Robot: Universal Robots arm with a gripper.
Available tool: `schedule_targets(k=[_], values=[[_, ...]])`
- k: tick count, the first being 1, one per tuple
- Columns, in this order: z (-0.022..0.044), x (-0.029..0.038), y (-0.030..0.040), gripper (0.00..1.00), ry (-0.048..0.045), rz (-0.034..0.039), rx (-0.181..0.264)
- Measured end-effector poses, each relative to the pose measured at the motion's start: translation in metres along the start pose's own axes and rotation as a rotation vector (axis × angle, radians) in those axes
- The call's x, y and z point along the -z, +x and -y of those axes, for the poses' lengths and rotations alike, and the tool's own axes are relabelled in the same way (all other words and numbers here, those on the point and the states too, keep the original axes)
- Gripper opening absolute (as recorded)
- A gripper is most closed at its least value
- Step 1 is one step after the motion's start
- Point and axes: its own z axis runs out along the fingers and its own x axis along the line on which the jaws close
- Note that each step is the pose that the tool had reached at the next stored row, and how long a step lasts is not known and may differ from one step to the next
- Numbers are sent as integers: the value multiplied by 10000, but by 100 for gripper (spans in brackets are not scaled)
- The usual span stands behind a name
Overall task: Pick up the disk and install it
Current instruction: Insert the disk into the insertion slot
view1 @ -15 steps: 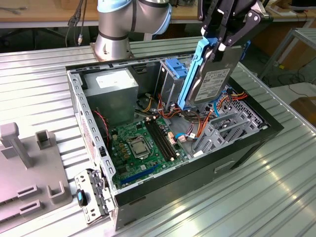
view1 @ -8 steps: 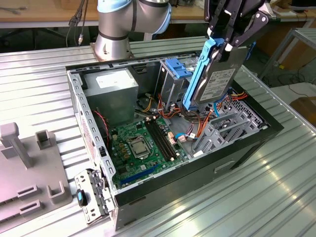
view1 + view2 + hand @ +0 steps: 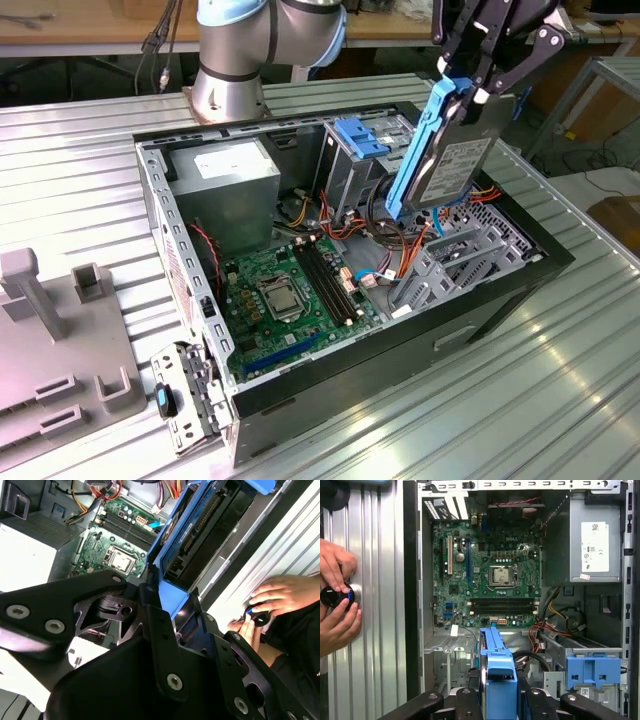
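One black linkage gripper [image 3: 468, 88] is clamped on the upper end of the disk [image 3: 452, 168], a flat dark-grey hard drive framed by a bright blue plastic carrier. In the exterior view the disk hangs tilted in the air over the open black computer case [image 3: 420, 335]. It is above the grey metal drive cage [image 3: 455, 262] on the exterior view's right side of the case. Just beside the disk sits a lighter-blue ribbed plastic latch plate [image 3: 360, 137]. A green motherboard [image 3: 285, 290] lies on the case floor, with a grey power supply box [image 3: 225, 180] next to it. The case rests on a ribbed metal table [image 3: 80, 150], and a grey plastic fixture [image 3: 60, 350] stands at the exterior view's left. In the first wrist view the carrier's blue edge runs up between the gripper's black fingers [image 3: 465, 705]. There, a person's hands [image 3: 337, 622] hold a small black knob [image 3: 334, 596] on the table outside the case wall.
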Motion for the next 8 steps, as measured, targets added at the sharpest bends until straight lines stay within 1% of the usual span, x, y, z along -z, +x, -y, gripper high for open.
schedule_targets(k=[5,7,8], values=[[95,-3,51,37,0,-1,1],[123,-5,69,37,0,-1,0],[164,-7,78,37,0,0,0]])
